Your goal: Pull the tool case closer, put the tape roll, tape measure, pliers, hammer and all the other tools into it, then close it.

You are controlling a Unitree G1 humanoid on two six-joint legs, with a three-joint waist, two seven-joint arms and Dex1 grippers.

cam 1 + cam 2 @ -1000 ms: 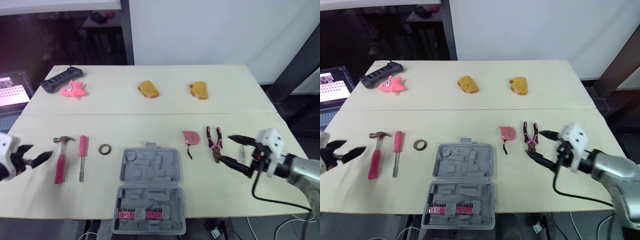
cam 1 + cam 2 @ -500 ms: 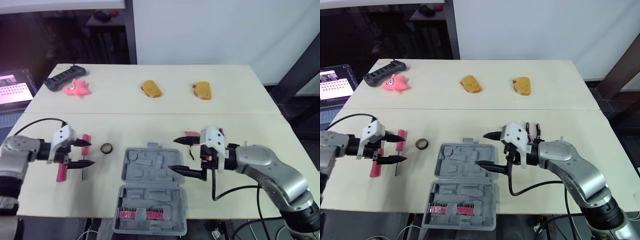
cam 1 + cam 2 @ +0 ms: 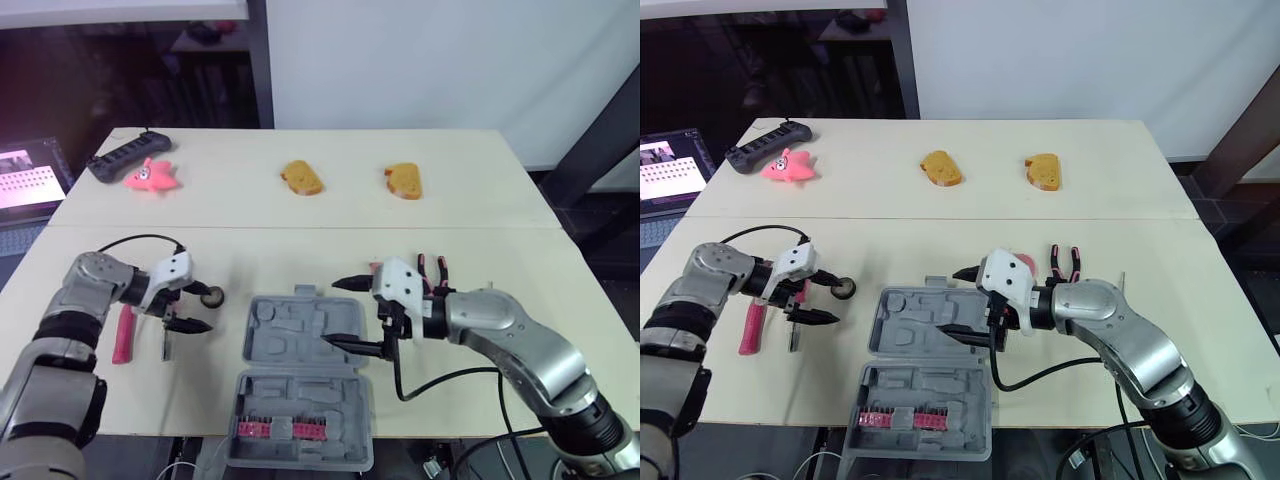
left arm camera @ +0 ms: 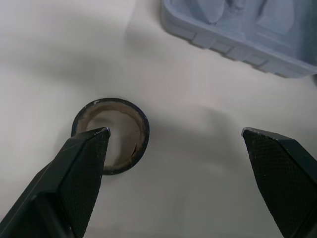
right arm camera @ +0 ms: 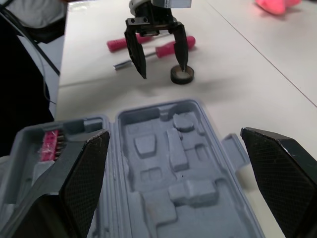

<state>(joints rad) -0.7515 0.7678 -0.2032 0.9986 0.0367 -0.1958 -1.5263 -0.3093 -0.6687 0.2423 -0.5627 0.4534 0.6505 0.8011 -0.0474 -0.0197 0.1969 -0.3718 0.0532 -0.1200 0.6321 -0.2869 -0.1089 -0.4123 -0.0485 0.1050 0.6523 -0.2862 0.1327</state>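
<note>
Head views: left gripper (image 3: 200,308) was spread wide and empty, low over the table (image 3: 300,220), with one fingertip right at the tape roll (image 3: 213,296). The pink-handled hammer (image 3: 122,335) and screwdriver (image 3: 166,342) lay just left of it. Right gripper (image 3: 333,314) was also wide and empty, over the far half of the open tool case (image 3: 300,400). The pliers (image 3: 432,268) and pink tape measure (image 3: 1024,262) were behind its wrist. The case's near half looked to overhang the table edge, so I judged that a hard push could tip it off. Left wrist view: the roll (image 4: 111,136) was a short dark ring with a pale core, and one pad (image 4: 84,163) sat over its rim. I couldn't tell if that pad was inside or outside the hole. Risk: closing on the thin curved wall off-centre would likely flick it away on the smooth top. Right wrist view: the case (image 5: 163,148) was matte grey moulded plastic with shallow shaped recesses and pink bits in the other half. A roll dropped across the ribs could sit proud and block the lid. With both arms near the case, a clash seemed possible.
</note>
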